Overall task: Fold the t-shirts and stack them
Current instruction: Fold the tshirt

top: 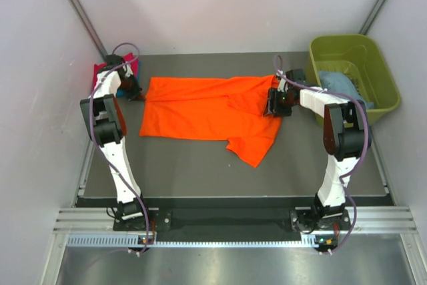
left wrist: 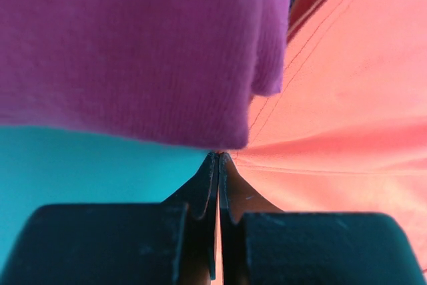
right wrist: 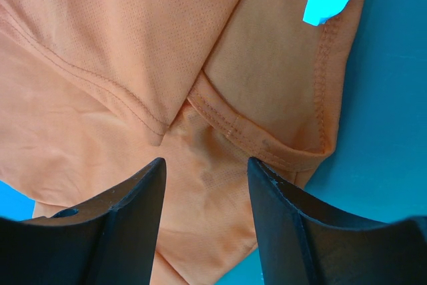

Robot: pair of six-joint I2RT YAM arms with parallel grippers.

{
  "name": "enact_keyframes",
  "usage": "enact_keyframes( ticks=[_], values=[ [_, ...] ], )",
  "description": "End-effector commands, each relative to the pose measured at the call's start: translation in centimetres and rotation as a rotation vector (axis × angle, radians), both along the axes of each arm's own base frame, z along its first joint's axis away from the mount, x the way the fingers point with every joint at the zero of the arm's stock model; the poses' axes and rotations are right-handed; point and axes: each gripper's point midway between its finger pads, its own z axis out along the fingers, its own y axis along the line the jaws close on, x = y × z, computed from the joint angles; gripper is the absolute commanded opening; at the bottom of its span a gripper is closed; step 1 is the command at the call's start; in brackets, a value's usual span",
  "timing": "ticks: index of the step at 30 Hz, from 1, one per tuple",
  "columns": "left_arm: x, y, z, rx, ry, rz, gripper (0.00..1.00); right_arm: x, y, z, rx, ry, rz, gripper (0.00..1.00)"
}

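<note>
Orange t-shirt (top: pixel 200 111): it lies spread across the middle of the surface (top: pixel 200 171), long side running left to right. Its right part is folded over itself, and one corner pokes down toward my bases.
Orange cloth up close: my right wrist view shows a fine mesh weave, double-stitched hems and a curved hem band (right wrist: pixel 233 121) where two layers overlap.
Tub (top: pixel 353 75): olive-green plastic, standing at the far right corner of the surface, just beyond my right arm.
In the tub: light blue cloth (top: pixel 337 83) is bunched against the left wall. I cannot tell how many pieces it is.
Crimson-pink t-shirt (top: pixel 103 70): it sits at the far left corner of the surface, partly hidden by my left arm and just beside the orange t-shirt's left edge. In my left wrist view it fills the top of the picture but does not touch the orange cloth.
My left tool (top: pixel 133 91): the jaws are pressed fully together, with the tips down at the orange t-shirt's left edge. I cannot tell whether any cloth is pinched between them.
My right tool (top: pixel 277 101): the jaws are partway apart with nothing clamped. It is poised over the right end of the orange t-shirt, and its fingers (right wrist: pixel 133 218) stand either side of the hem band.
</note>
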Motion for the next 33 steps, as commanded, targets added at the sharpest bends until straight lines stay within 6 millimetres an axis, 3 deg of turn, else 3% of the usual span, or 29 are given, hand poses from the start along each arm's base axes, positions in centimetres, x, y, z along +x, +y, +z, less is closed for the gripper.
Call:
enact_keyframes(
  ticks=[1,2,3,6,8,9,13,15,17,18,20,24,25,28,33],
  values=[
    [1.0,1.4,3.8,0.052,-0.085,0.02,0.02,0.4,-2.1,-1.5,-0.1,-0.009,-0.024,0.54],
    [0.9,1.3,3.6,0.048,-0.082,0.015,0.04,0.5,-2.1,-1.4,-0.099,-0.011,-0.024,0.54],
    [0.9,1.2,3.6,0.046,-0.08,0.014,0.15,0.5,-2.2,-1.4,-0.099,-0.01,-0.026,0.54],
    [0.9,0.4,4.1,0.009,-0.097,-0.012,0.3,0.8,-1.9,-0.4,-0.086,-0.034,-0.023,0.54],
    [1.1,-0.4,6.0,-0.029,-0.144,-0.035,0.41,1.1,-1.7,0.9,-0.067,-0.063,-0.016,0.54],
    [1.1,-0.8,6.1,-0.044,-0.148,-0.045,0.41,1.3,-1.6,1.6,-0.066,-0.084,-0.01,0.54],
    [0.4,-1.4,10.8,-0.043,-0.226,-0.075,0.45,1.4,-1.5,5.4,-0.07,-0.184,0.039,0.55],
    [-0.8,-1.4,11.8,-0.026,-0.223,-0.073,0.45,1.0,-1.5,7.4,-0.093,-0.25,0.087,0.56],
    [-2.7,-1.7,10.5,-0.035,-0.165,-0.06,0.45,0.3,-0.9,8.2,-0.144,-0.299,0.182,0.56],
    [-3.5,-1.8,10.8,-0.032,-0.161,-0.056,0.44,-0.4,-0.7,8.8,-0.157,-0.322,0.215,0.56],
    [-5.4,-1.7,8.7,-0.022,-0.086,-0.023,0.42,-1.8,0.7,8.9,-0.199,-0.361,0.341,0.56],
    [-7.2,-1.2,6.8,0.005,-0.019,0.009,0.4,-6.4,3.9,7.8,-0.228,-0.398,0.613,0.49],
    [-7.1,-1.2,6.6,0.007,-0.015,0.01,0.4,-8.0,5.6,7.7,-0.204,-0.407,0.689,0.48],
    [-5.8,-0.7,6.9,0.012,-0.035,0.028,0.4,-11.6,7.9,7.3,-0.177,-0.439,0.861,0.48],
    [-3.5,-0.5,8.4,0.016,-0.09,0.038,0.41,-16.9,9.8,6.0,-0.134,-0.391,1.044,0.48]
  ],
)
